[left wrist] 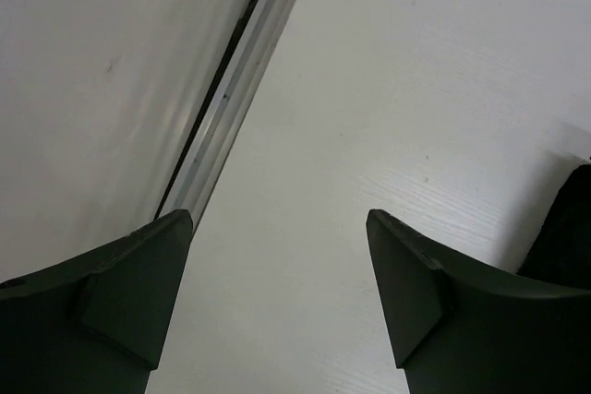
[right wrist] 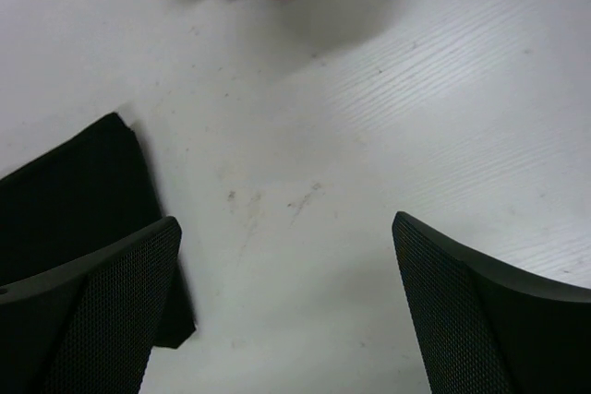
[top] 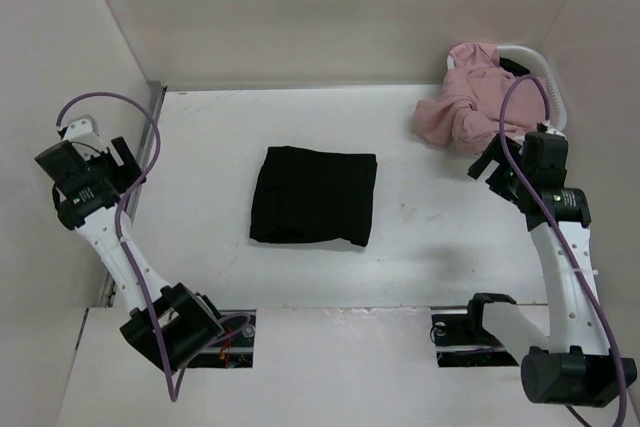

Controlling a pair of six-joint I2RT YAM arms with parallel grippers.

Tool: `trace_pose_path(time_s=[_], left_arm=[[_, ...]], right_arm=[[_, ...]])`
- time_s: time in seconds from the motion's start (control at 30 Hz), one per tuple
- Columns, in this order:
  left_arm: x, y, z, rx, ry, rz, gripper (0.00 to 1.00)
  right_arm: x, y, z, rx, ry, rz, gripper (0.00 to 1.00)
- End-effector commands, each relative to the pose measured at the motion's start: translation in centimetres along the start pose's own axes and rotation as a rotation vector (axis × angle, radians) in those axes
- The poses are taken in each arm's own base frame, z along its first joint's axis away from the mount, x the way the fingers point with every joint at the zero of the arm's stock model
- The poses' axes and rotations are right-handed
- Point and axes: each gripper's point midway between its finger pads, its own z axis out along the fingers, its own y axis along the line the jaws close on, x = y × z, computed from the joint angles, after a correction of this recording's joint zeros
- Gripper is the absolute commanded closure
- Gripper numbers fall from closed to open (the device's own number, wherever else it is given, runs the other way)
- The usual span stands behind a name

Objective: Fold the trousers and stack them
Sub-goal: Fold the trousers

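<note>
A folded pair of black trousers [top: 313,197] lay flat at the middle of the table [top: 200,137], and crumpled pink trousers [top: 468,107] sat heaped well to its right, toward the back corner. The left jaws hung apart and empty far left of the black trousers. The right jaws, also apart and empty, hung just in front of the pink heap. Fetching the pink trousers looked next: pinch one outer edge, drag it beside the black trousers, and flatten it before folding.

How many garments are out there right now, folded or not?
3 that I can tell apart: black trousers folded flat mid-table, a crumpled pink heap by the white basket in the far right corner, and another black one in the basket. The heap may hide more than one garment.
</note>
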Motion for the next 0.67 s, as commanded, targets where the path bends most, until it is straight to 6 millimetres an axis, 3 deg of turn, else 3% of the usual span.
trace_pose_path(time_s=[0.0,0.13,0.63], left_arm=[[1.0,-0.5,-0.3,0.027,0.001,-0.018,0.24],[2.1,-1.3,-0.5,0.043,0.017,0.008,0.24],[2.1,-3.4,-0.9,0.081,0.016,0.06,0.24]], right_arm=[[-1.3,-0.1,-0.8,0.009,-0.036,0.012,0.0],[-1.0,0.2,-0.8,-0.018,-0.027,0.018,0.0],[-0.6,0.1,-1.1,-0.03,-0.038,0.008,0.0]])
